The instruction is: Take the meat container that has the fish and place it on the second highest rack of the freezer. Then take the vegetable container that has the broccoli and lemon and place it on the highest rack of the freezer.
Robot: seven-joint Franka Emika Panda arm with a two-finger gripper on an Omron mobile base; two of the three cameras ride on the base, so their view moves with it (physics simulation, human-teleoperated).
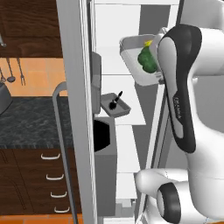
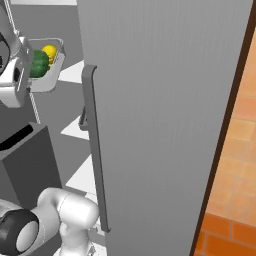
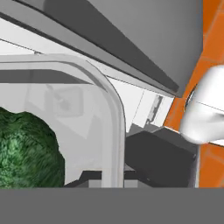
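Up by freezer (image 1: 131,144) top rack: vegetable container (image 1: 131,54), rigid, light; broccoli (image 1: 146,61), lemon (image 2: 49,51) loose. Rim hold advised. Gripper closure unclear.

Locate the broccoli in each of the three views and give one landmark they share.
Left base view: broccoli upper right, beside the arm.
Right base view: broccoli upper left, next to the lemon.
Hand view: broccoli lower left.
Shared landmark: the grey tray holding it.
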